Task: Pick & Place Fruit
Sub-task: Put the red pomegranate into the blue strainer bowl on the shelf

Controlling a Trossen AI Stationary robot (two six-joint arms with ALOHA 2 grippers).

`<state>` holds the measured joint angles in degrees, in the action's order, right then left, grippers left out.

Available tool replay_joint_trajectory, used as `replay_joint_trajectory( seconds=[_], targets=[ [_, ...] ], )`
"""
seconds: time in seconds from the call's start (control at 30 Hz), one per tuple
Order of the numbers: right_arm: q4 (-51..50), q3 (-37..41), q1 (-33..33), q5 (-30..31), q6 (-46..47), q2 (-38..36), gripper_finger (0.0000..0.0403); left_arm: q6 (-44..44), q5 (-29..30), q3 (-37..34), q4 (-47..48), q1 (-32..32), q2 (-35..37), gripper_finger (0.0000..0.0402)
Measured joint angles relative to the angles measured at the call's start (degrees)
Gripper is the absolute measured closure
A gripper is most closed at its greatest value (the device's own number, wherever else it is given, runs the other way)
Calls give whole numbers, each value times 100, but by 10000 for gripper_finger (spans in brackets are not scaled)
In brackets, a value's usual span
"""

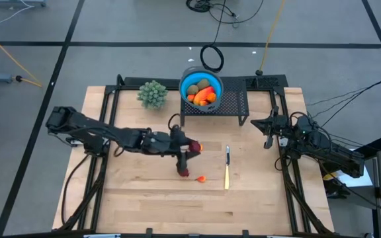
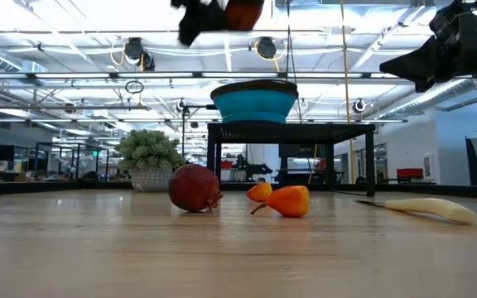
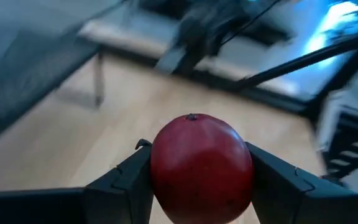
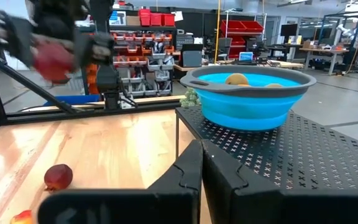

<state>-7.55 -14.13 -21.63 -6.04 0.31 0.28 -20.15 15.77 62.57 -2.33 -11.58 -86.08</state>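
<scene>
While the left pincer (image 3: 197, 186) squeezes a dark red round fruit (image 3: 201, 167) between its two fingers, it holds it up in the air above the bench (image 1: 144, 198). I think it holds the fruit high so it can go over the rim of the blue bowl (image 1: 201, 84). That bowl sits on a black stand (image 1: 233, 106), away from the pincer on the far side, and it already has fruits inside.

Below the pincer, another dark red fruit (image 2: 195, 188) lies on the bench. Two small orange fruits (image 2: 288, 200) lie just beside it. A knife (image 1: 227, 168) with a pale handle lies a bit further off.

The right pincer (image 4: 199, 180) is closed on nothing and waits near the black stand, so it stays out of the way.
</scene>
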Motion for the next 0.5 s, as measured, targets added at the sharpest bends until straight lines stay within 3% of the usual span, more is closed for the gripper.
replay_joint_trajectory(
  seconds=[0.13, 0.5],
  targets=[
    [2, 0, -2, -1, -131, -1, 403, 680, -503, 2, -859, -58, 2, 192],
    [2, 0, -2, -2, -296, -1, 403, 1432, -2233, 2, -3036, -54, -2, 192]
  ],
)
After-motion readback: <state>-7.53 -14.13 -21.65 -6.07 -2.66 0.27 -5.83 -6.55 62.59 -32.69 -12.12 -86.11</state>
